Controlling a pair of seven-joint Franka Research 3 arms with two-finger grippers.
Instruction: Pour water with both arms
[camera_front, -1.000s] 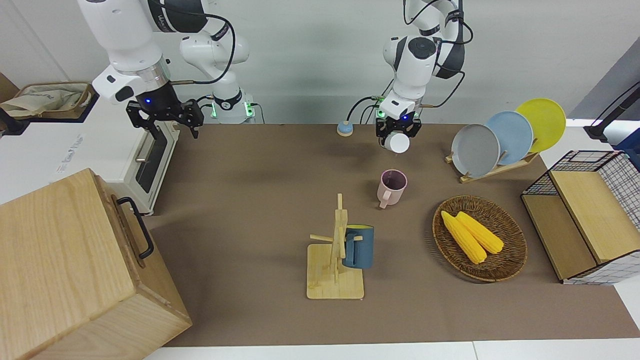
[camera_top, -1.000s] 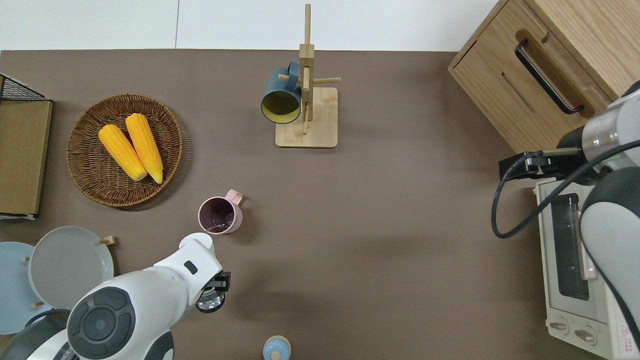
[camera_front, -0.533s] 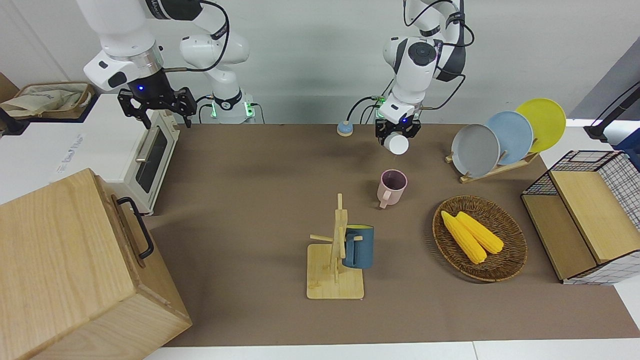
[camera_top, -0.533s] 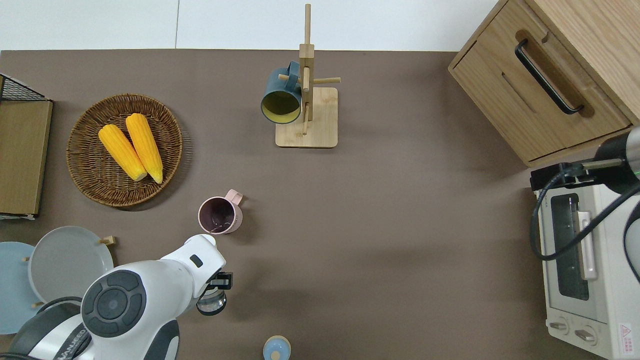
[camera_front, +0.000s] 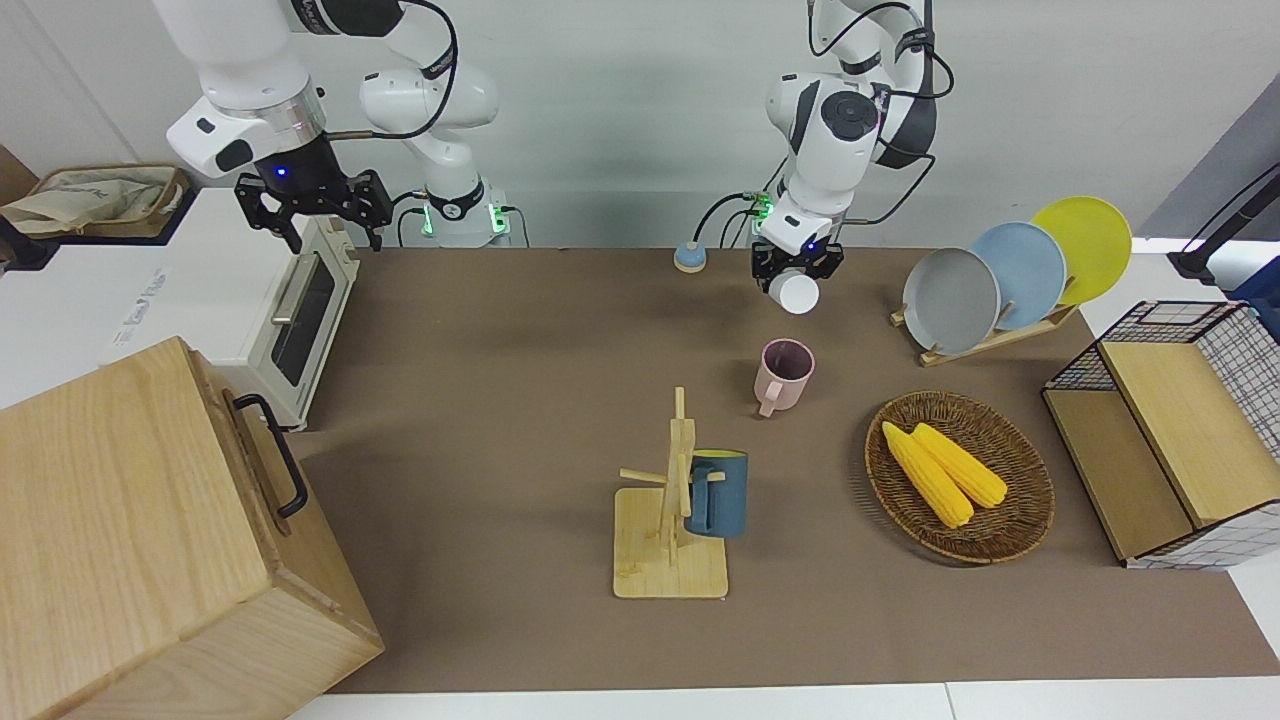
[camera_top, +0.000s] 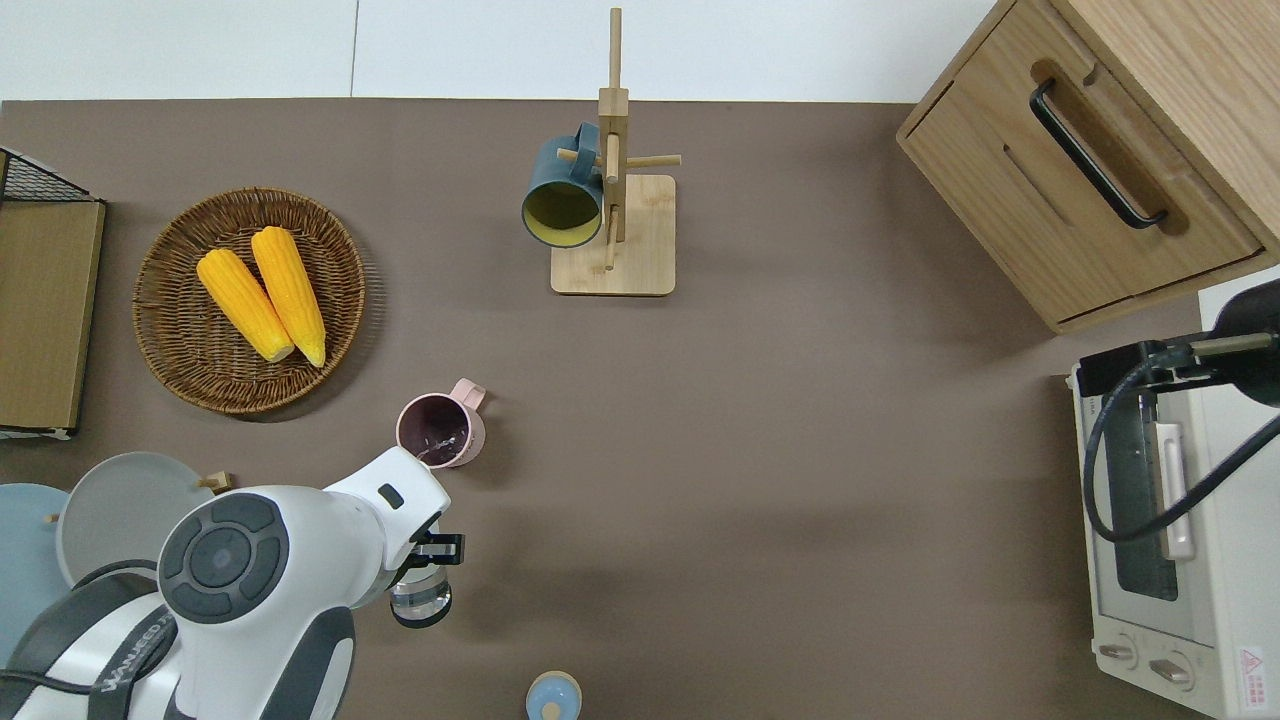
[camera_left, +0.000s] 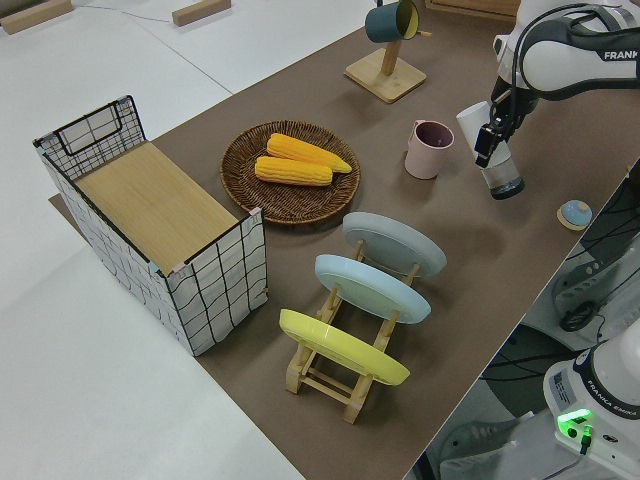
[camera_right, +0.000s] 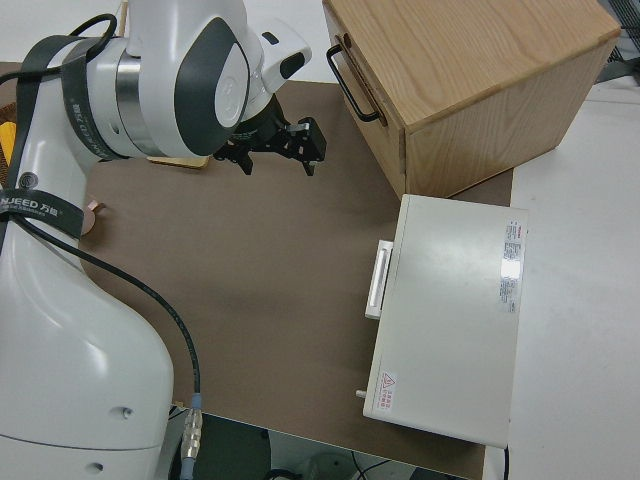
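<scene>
A pink mug (camera_front: 785, 372) (camera_top: 440, 432) (camera_left: 430, 148) stands upright on the brown mat. My left gripper (camera_front: 797, 265) (camera_left: 490, 140) is shut on a clear bottle (camera_front: 797, 292) (camera_top: 420, 598) (camera_left: 503, 175). The bottle is tilted, its white end at the mug's rim on the side nearer to the robots, its clear base pointing back. A thin trickle and ripples show in the mug. My right gripper (camera_front: 310, 215) (camera_right: 280, 145) hangs open and empty over the white toaster oven (camera_front: 290, 310) at the right arm's end.
A wooden mug rack (camera_front: 672, 500) with a blue mug (camera_front: 718, 492) stands farther from the robots than the pink mug. A wicker basket (camera_front: 1010, 530) holds two corn cobs. Plate rack (camera_front: 1000, 275), wire crate (camera_front: 1170, 430), wooden cabinet (camera_front: 150, 540) and a small blue knob (camera_front: 689, 258) ring the mat.
The right arm has stayed above the toaster oven, its gripper still open. The left gripper kept the bottle tilted at the mug and shifted only slightly.
</scene>
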